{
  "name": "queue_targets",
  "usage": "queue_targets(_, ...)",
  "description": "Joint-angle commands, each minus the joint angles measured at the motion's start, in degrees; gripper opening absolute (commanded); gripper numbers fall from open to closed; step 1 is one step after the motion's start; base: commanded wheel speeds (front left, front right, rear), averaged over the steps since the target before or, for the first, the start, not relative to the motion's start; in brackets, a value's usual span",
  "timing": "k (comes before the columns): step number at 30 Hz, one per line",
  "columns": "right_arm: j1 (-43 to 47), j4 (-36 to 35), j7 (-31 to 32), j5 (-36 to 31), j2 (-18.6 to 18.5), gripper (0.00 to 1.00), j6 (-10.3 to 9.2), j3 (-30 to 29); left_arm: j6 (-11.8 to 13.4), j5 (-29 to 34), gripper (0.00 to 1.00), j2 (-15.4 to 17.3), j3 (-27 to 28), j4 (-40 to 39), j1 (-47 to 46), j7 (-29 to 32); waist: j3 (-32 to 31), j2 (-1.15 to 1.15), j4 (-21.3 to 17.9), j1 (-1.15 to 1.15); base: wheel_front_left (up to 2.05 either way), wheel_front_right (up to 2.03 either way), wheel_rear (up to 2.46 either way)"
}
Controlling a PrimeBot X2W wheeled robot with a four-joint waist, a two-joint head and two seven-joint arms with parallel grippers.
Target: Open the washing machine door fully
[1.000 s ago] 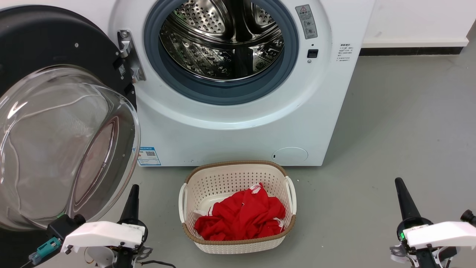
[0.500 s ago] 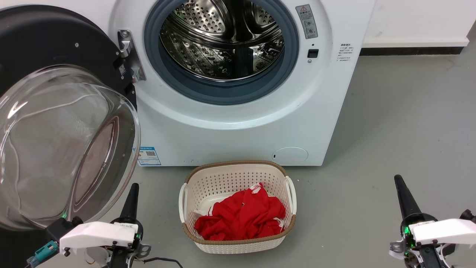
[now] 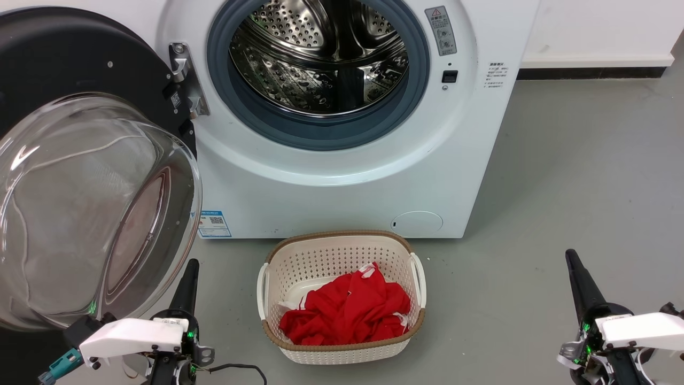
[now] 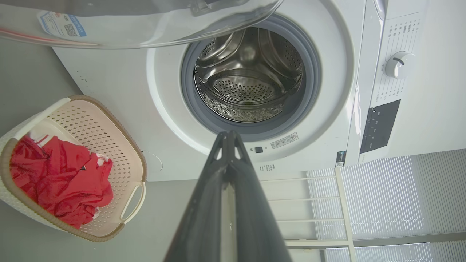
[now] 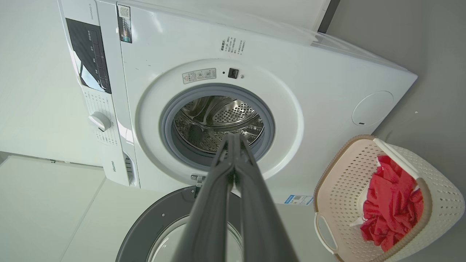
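The white washing machine (image 3: 342, 198) stands ahead with its steel drum (image 3: 320, 59) exposed inside a grey-blue gasket. The washing machine door (image 3: 91, 208), black-framed with a bulging clear glass bowl, hangs swung wide out to the left on its hinge (image 3: 184, 80). My left gripper (image 3: 190, 267) is shut and holds nothing, low at the left just right of the glass bowl's lower rim. In the left wrist view the left gripper (image 4: 228, 135) points at the machine (image 4: 320, 109). My right gripper (image 3: 572, 256) is shut and empty at the lower right, well clear of the machine (image 5: 291, 91); the door (image 5: 153, 225) shows below the right gripper (image 5: 233, 137).
A cream laundry basket (image 3: 342, 246) with a brown rim holds red clothing (image 3: 347, 310) on the grey floor just in front of the machine, between my two arms. Open floor (image 3: 577, 176) lies to the right. A white wall and dark skirting run behind.
Both arms have barely moved. The door and basket have not moved.
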Motion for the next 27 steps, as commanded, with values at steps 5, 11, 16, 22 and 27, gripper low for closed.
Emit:
queue_targets(5, -1.6, 0.4, 0.8, 3.3, -0.2, 0.0, -0.01, -0.2, -0.7, -3.0, 0.0, -0.1, 0.7, -0.4, -0.8, 0.9, 0.0, 0.0, 0.0, 0.0, 0.0, 0.0, 0.0)
queue_targets(11, -2.0, 0.8, 1.4, 5.9, -0.1, 0.0, -0.01, -0.3, -1.1, -5.6, 0.0, -0.2, 1.1, -0.3, -0.7, 1.6, 0.0, 0.0, 0.0, 0.0, 0.0, 0.0, 0.0)
queue_targets(16, -2.4, 1.2, 1.8, 8.1, -0.1, 0.0, -0.01, -0.4, -1.3, -7.7, 0.0, -0.4, 1.4, -0.3, -0.8, 2.2, 0.0, 0.0, 0.0, 0.0, 0.0, 0.0, 0.0)
queue_targets(22, -2.5, 1.6, 2.3, 10.7, -0.1, 0.0, -0.02, -0.5, -1.8, -10.1, 0.0, -0.5, 1.9, -0.3, -0.8, 2.7, 0.0, 0.0, 0.0, 0.0, 0.0, 0.0, 0.0)
queue_targets(27, -2.7, 1.9, 2.7, 12.7, -0.1, 0.0, -0.02, -0.6, -2.1, -11.9, 0.0, -0.7, 2.2, -0.2, -0.8, 3.3, 0.1, 0.0, 0.1, 0.0, 0.0, 0.0, 0.0)
